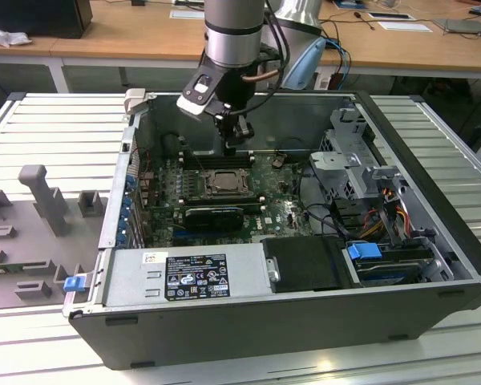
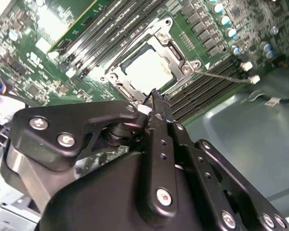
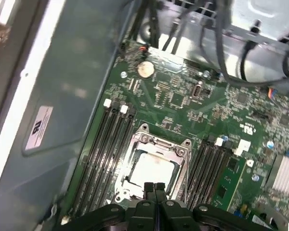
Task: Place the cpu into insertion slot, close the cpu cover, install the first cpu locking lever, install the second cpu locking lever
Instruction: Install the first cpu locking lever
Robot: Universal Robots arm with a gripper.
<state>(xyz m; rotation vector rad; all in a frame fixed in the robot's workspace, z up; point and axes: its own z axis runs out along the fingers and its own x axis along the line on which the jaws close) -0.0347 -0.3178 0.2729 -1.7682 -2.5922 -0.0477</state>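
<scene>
The gripper [image 3: 154, 188] has its fingers pressed together with nothing between them, poised just above the edge of the insertion slot [image 1: 222, 184]. The cpu [image 3: 153, 168] lies in that slot, its pale top framed by the cpu cover [image 3: 182, 153], which lies flat over it. Green motherboard [image 3: 176, 98] surrounds the socket inside an open computer case [image 1: 305, 313]. The case lies on a grey slatted table [image 1: 56, 120], with wooden desks [image 1: 128, 32] behind.
</scene>
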